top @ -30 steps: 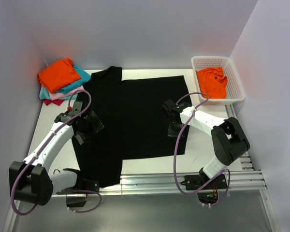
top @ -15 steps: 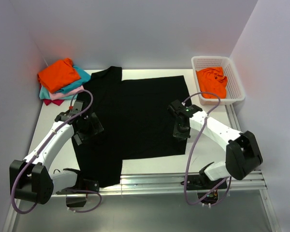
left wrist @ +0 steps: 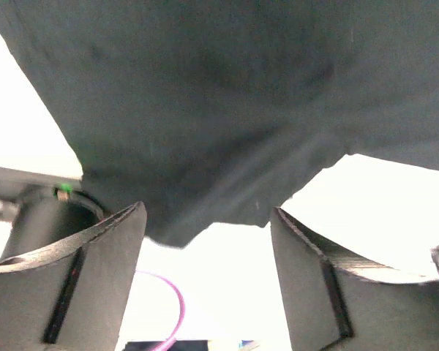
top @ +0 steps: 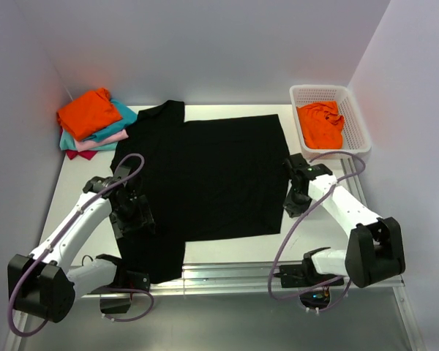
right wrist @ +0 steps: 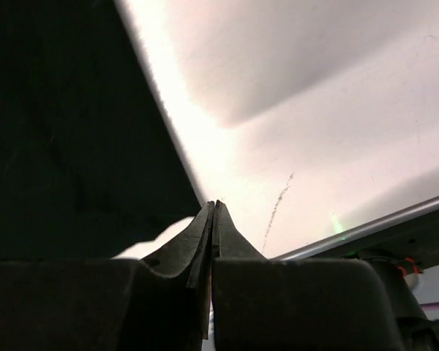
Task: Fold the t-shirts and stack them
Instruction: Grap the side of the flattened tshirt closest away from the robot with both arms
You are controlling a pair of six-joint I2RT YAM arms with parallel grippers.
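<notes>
A large black t-shirt [top: 205, 175] lies spread flat in the middle of the table. My left gripper [top: 135, 218] hovers over its left side near the sleeve. It is open, and in the left wrist view the black shirt [left wrist: 205, 95] ends just beyond the gripper [left wrist: 208, 212], with nothing between the fingers. My right gripper [top: 292, 209] is shut at the shirt's right edge. In the right wrist view its tips [right wrist: 214, 205] meet beside the black cloth [right wrist: 58, 131], and no cloth shows between them. At the back left is a folded stack with an orange shirt [top: 88, 111] on top of teal [top: 122, 115], pink [top: 102, 140] and magenta [top: 77, 153] ones.
A white lattice basket [top: 356, 124] stands at the back right with a crumpled orange shirt [top: 320, 124] in it. Walls close in the left, back and right sides. A metal rail [top: 278, 270] runs along the table's near edge, by the arm bases.
My right gripper slid rightward across the black shirt to its right edge, staying shut. My left gripper moved toward the near edge along the shirt's left side, and its jaws narrowed slightly.
</notes>
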